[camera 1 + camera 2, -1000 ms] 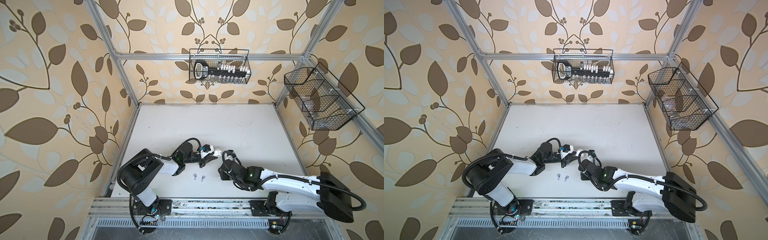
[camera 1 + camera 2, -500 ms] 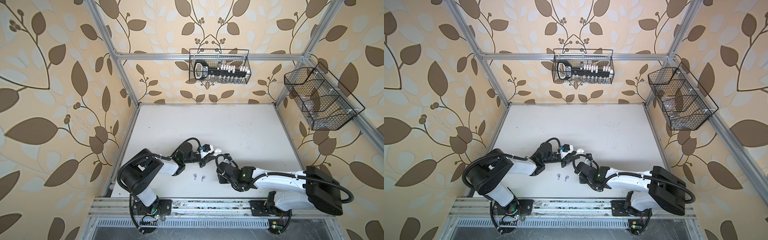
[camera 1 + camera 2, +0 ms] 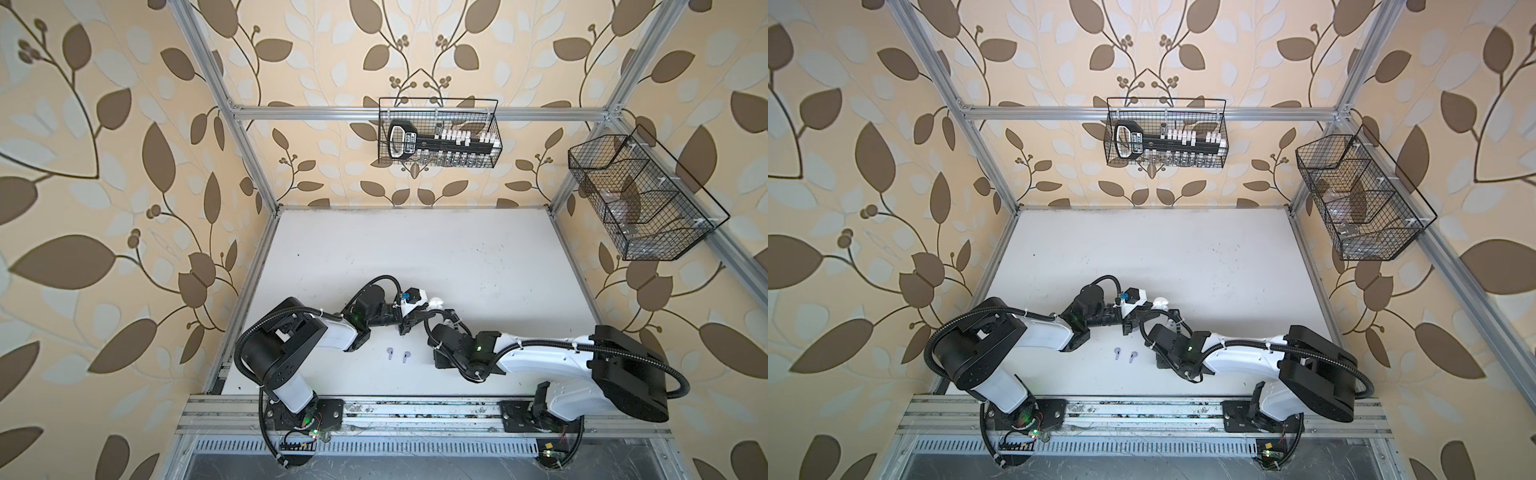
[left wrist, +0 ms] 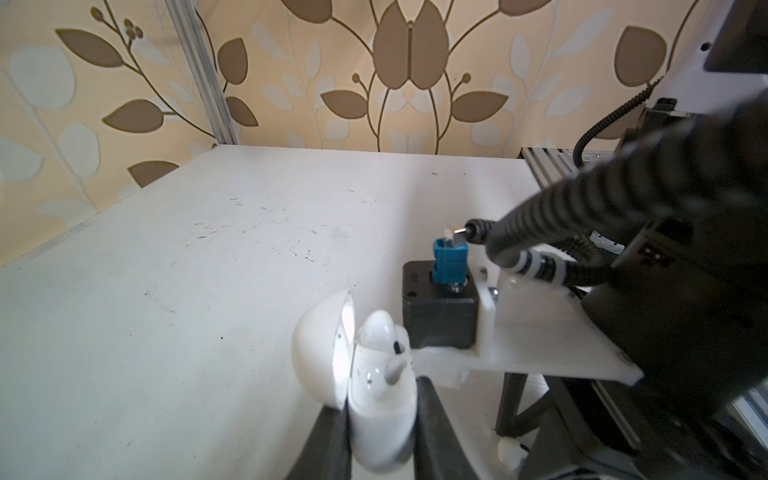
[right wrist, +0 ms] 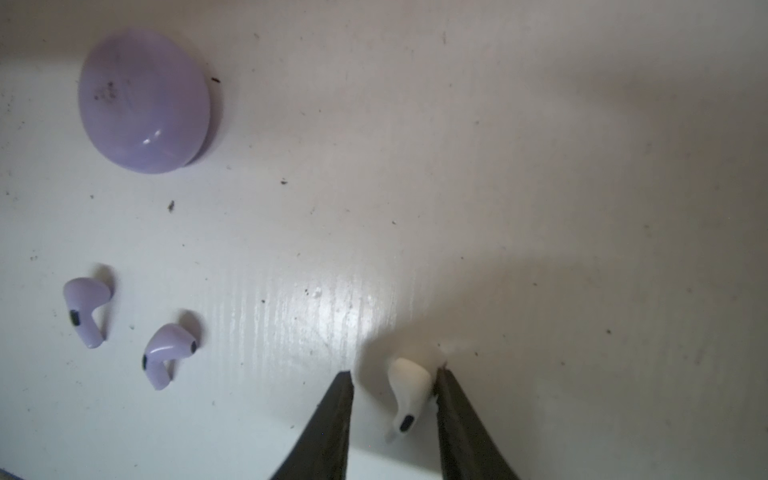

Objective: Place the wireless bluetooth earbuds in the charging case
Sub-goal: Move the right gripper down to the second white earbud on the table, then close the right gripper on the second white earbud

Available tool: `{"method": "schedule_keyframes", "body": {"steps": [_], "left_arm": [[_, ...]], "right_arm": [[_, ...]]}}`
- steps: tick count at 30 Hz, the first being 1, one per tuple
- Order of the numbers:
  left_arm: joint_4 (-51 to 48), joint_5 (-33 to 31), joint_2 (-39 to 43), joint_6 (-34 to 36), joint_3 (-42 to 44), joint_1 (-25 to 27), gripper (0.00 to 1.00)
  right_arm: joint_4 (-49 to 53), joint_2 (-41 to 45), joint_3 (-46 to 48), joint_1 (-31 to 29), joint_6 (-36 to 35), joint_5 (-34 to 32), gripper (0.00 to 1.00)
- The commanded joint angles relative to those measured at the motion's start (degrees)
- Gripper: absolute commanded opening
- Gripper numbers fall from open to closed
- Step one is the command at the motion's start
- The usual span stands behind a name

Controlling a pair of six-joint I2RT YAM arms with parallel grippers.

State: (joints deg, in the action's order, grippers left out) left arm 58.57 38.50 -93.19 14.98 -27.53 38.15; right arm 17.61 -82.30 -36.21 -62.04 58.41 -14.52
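My left gripper (image 4: pixel 379 395) is shut on the base of a white charging case (image 4: pixel 384 419), also visible in both top views (image 3: pixel 435 300) (image 3: pixel 1160 301). Its lid (image 4: pixel 320 353) stands open and one white earbud (image 4: pixel 380 332) sits inside. My right gripper (image 5: pixel 394 371) is open, pointing down at the table. A second white earbud (image 5: pixel 409 395) lies between its fingers and touches one of them, with a gap to the other. Two lilac earbuds (image 5: pixel 85 303) (image 5: pixel 166 353) lie loose on the table (image 3: pixel 390 353) (image 3: pixel 405 356). A shut lilac case (image 5: pixel 143 99) lies beyond them.
The right wrist's camera mount (image 4: pixel 440 307) sits close beside the held case. A wire basket (image 3: pixel 438 133) hangs on the back wall and another (image 3: pixel 640 199) on the right wall. An aluminium rail (image 3: pixel 415 409) runs along the table's front edge.
My right arm has swung in toward the left gripper and down over the white earbud on the table. The left arm has held still with the case.
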Motion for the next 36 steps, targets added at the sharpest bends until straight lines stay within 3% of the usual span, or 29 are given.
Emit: {"method": "schedule_keyframes", "body": {"steps": [1, 18, 36], "left_arm": [[3.36, 0.26, 0.02, 0.05, 0.02, -0.62, 0.00], [2.35, -0.27, -0.03, 0.29, -0.31, -0.89, 0.00], [0.99, -0.36, 0.08, 0.82, -0.61, -0.97, 0.00]], "right_arm": [[1.12, -1.65, -1.65, 0.25, -0.64, 0.34, 0.35], [8.97, -6.31, -6.33, -1.31, -4.17, -2.78, 0.32], [10.49, -8.01, -7.74, -2.07, -5.67, -2.45, 0.25]]}}
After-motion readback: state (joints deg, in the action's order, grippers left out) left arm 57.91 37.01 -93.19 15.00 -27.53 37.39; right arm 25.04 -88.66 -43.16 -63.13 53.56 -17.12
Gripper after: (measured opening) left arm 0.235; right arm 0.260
